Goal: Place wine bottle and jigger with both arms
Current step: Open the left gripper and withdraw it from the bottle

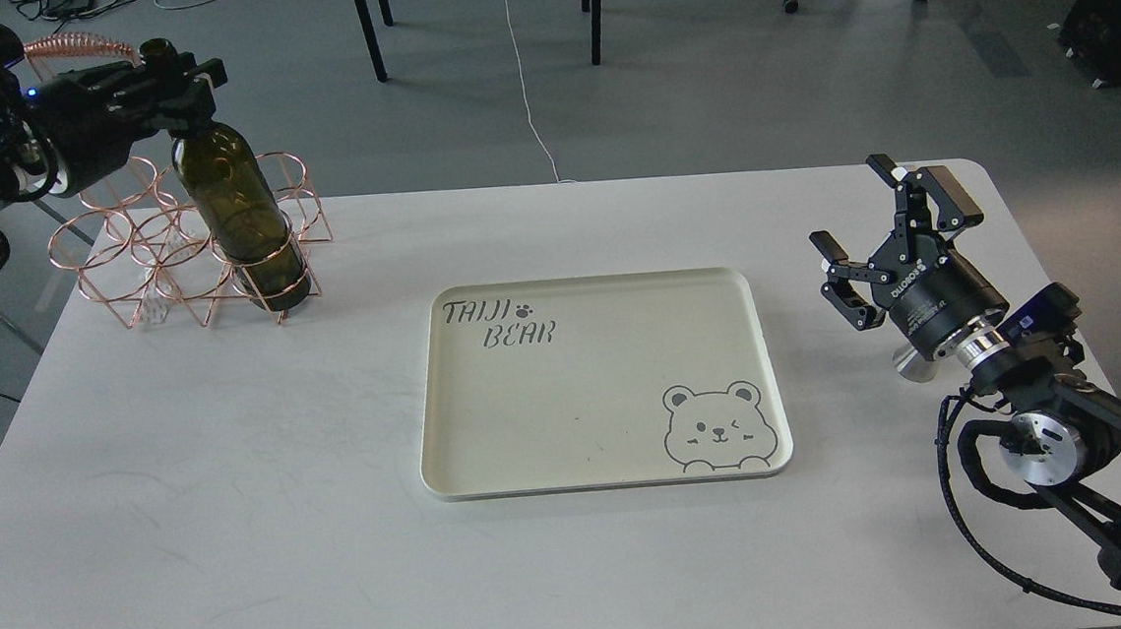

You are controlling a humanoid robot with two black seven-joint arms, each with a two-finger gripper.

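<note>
The dark olive-green wine bottle (236, 211) stands tilted in the front right ring of a copper wire rack (183, 250) at the table's far left. My left gripper (175, 85) is shut on the bottle's neck, just below the mouth. My right gripper (885, 228) is open and empty above the table's right side, right of the tray. A small piece of shiny steel (909, 366), likely the jigger, shows just behind the right wrist, mostly hidden by it.
A cream tray (601, 381) printed "TAIJI BEAR" with a bear drawing lies at the table's middle. The rack has several empty rings. The white table's edges run close to both arms. Chair legs and a cable lie on the floor beyond.
</note>
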